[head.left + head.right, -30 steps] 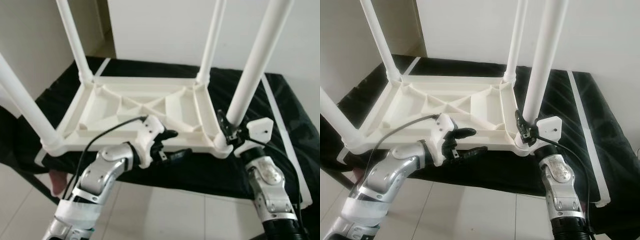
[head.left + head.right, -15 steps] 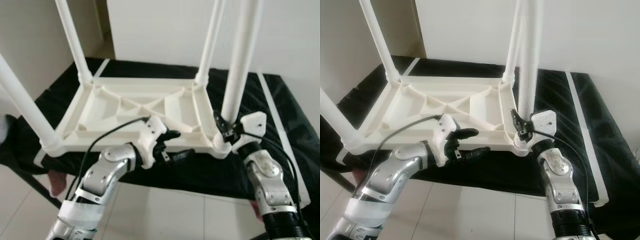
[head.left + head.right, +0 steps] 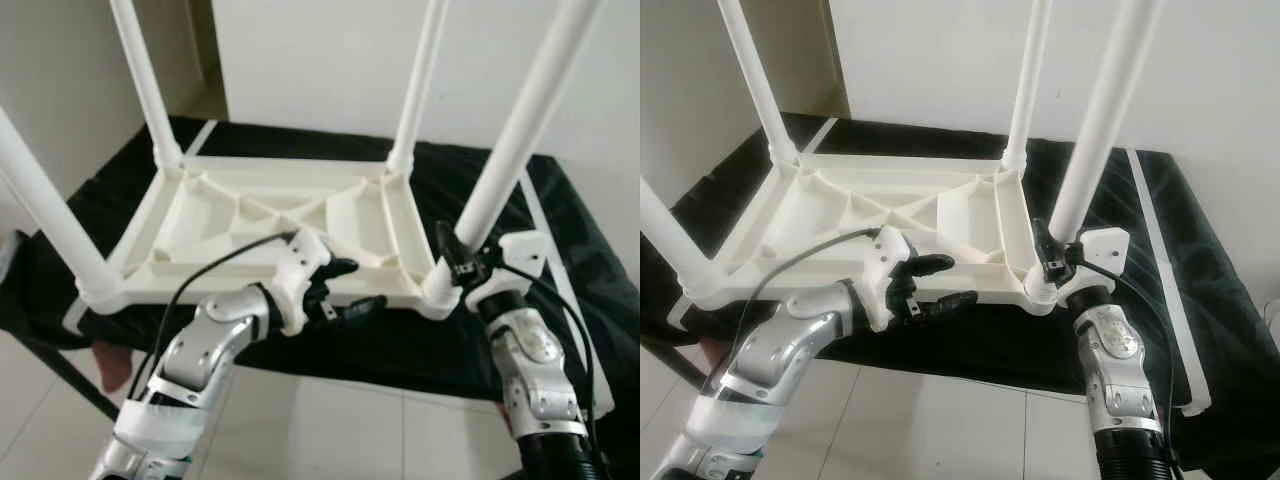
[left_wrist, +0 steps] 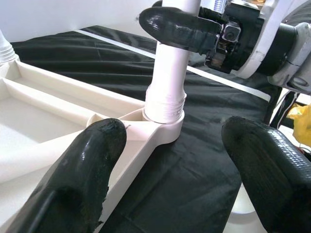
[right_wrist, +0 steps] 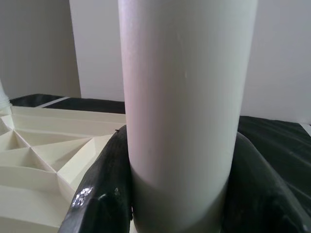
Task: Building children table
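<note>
Right gripper (image 3: 1048, 250) clamps the leg (image 3: 1098, 125) seated in upturned table's (image 3: 870, 215) corner socket (image 4: 165, 119).

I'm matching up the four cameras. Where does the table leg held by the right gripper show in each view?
Left eye: leg slants up, right of centre.
Right eye: leg right of centre.
Left wrist: its base at centre, entering the corner socket.
Right wrist: close up, between the jaws.
Shared landmark: the table top's ribbed underside.

Smooth white plastic table (image 3: 270, 215); matt black cloth (image 3: 560, 230)
</note>
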### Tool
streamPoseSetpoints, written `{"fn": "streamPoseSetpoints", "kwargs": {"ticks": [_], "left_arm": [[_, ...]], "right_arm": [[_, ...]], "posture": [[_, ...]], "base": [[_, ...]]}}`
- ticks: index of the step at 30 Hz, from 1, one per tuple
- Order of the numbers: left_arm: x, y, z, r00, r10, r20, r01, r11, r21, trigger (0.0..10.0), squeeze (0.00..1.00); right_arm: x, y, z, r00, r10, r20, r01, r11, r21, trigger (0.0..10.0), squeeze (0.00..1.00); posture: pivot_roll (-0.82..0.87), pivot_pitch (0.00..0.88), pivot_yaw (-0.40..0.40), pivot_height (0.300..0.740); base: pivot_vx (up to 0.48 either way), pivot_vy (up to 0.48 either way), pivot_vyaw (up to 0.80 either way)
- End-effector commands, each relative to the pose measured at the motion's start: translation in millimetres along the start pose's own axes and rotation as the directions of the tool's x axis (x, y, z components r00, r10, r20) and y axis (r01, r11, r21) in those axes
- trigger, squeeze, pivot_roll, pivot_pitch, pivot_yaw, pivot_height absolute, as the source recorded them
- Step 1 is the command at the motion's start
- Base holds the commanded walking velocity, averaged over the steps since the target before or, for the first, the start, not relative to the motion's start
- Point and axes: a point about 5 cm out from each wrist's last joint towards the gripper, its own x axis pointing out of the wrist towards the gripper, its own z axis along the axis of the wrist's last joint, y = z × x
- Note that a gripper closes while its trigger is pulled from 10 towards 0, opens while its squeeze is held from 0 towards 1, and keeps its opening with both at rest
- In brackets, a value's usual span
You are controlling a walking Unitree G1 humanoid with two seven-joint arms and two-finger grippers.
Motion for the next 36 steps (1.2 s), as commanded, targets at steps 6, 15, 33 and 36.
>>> {"fn": "streamPoseSetpoints", "kwargs": {"ticks": [6, 15, 33, 36], "left_arm": [[-2.1, 1.1, 0.8, 0.999, 0.047, -0.009, -0.047, 0.999, 0.004, 10.0, 0.0], [-0.2, 2.4, 2.9, 0.999, 0.045, 0.0, -0.045, 0.999, 0.0, 10.0, 0.0], [-1.2, 3.5, 4.2, 0.998, 0.064, 0.009, -0.064, 0.998, -0.007, 10.0, 0.0], [-1.3, 3.4, 4.2, 0.998, 0.063, 0.01, -0.063, 0.998, -0.008, 10.0, 0.0]], "right_arm": [[-28.5, -5.5, -48.0, 0.962, -0.109, -0.25, 0.142, 0.983, 0.117, 10.0, 0.0], [-14.7, -5.4, -52.5, 0.925, -0.186, -0.331, 0.264, 0.942, 0.209, 10.0, 0.0], [-23.7, 28.0, -50.2, 0.958, 0.126, -0.257, -0.17, 0.973, -0.158, 10.0, 0.0], [-28.0, 25.3, -51.9, 0.966, 0.105, -0.234, -0.143, 0.978, -0.152, 10.0, 0.0]], "posture": [[0.02, 0.033, -0.003, 0.74], [0.01, 0.05, 0.006, 0.74], [0.01, 0.051, -0.003, 0.74], [0.01, 0.051, -0.003, 0.74]], "base": [[0.0, 0.0, 0.0], [0.0, 0.0, 0.0], [0.0, 0.0, 0.0], [0.0, 0.0, 0.0]]}}
